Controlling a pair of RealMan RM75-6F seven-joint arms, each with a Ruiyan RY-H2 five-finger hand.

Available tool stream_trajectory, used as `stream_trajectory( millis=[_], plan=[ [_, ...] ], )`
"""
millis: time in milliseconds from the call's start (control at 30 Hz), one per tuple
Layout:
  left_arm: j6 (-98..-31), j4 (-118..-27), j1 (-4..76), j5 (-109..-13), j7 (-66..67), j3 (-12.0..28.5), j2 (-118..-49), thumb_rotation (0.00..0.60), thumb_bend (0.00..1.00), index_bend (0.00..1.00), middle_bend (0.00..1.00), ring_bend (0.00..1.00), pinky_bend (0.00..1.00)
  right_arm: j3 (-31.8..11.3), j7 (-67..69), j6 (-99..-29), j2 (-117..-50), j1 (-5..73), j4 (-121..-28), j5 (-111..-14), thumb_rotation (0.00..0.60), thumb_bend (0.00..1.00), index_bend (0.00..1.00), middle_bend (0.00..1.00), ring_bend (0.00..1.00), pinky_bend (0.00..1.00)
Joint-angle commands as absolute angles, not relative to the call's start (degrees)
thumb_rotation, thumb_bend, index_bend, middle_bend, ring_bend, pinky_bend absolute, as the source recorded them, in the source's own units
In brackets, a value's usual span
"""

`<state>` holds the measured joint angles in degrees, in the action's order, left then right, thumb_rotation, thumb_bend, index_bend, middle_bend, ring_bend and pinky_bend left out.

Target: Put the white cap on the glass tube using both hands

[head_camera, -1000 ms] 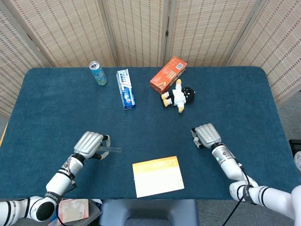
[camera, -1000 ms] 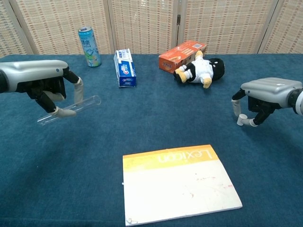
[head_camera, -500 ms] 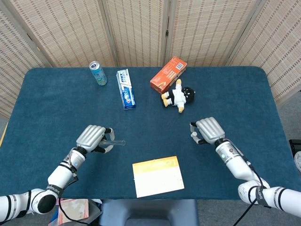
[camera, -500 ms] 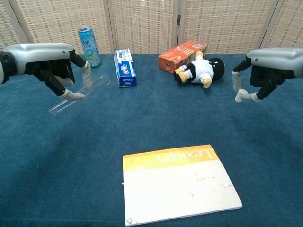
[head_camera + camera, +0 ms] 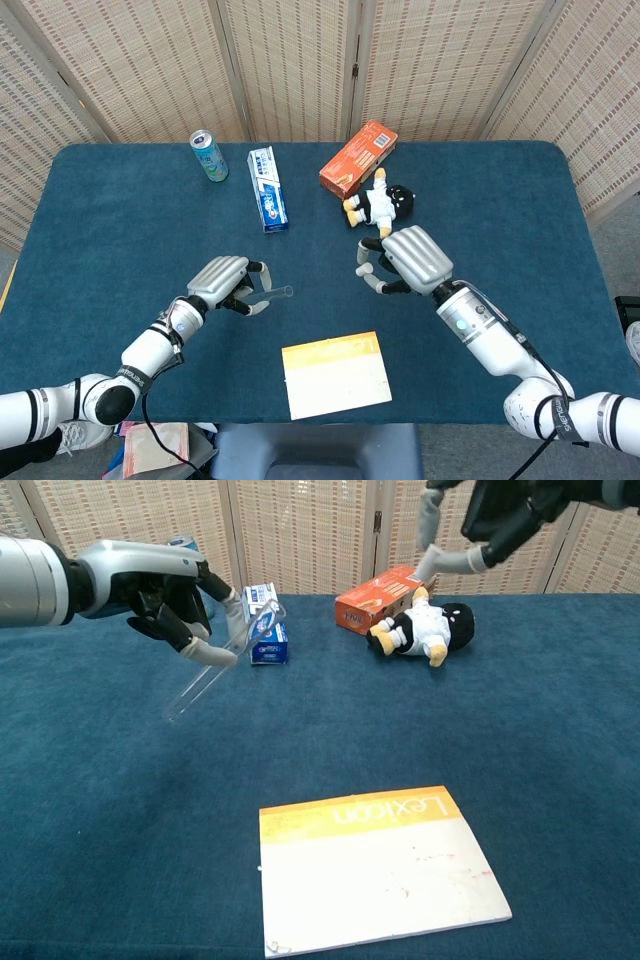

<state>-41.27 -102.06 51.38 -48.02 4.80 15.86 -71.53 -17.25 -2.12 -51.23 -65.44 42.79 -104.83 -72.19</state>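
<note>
Blue cloth covers the table (image 5: 120, 230), woven screens stand behind, and both arms are up and closing in. Left hand (image 5: 225, 283) has swung inward from the near left edge within the last second, pinching the glass tube (image 5: 215, 665) clear of the cloth, tilted with its open mouth toward the middle. Right hand (image 5: 405, 260) has made the bigger move, rising from low on the right to a spot near the stuffed toy (image 5: 378, 204), and it grips the white cap (image 5: 428, 562) between fingertips; in the chest view that cap sits high, in front of the orange box (image 5: 385, 597). So both pieces are carried, well apart, with a gap to close. Capping hasn't begun; the approach looks roughly half done. Further out lie the notebook (image 5: 336, 374) at the near edge, the toothpaste box (image 5: 267, 188) and the can (image 5: 208, 155) at the back.
</note>
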Motion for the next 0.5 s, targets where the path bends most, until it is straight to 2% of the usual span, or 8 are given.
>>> stream_trajectory(
  millis=[33, 500],
  plan=[
    [-39.49, -101.97, 52.9, -45.73, 2.91, 16.84, -71.52, 0.6, 0.4, 0.57, 1.0, 1.0, 1.0, -17.87, -1.92, -51.31, -65.94, 43.93, -105.66, -72.84, 0.6, 0.45, 0.64, 1.0, 1.0, 1.0],
    [-38.85, -102.7, 55.73, -42.04, 0.1, 16.94, -72.19, 0.6, 0.4, 0.57, 1.0, 1.0, 1.0, -17.75, -3.17, -51.6, -69.46, 47.29, -106.36, -72.67, 0.6, 0.45, 0.65, 1.0, 1.0, 1.0]
  ],
)
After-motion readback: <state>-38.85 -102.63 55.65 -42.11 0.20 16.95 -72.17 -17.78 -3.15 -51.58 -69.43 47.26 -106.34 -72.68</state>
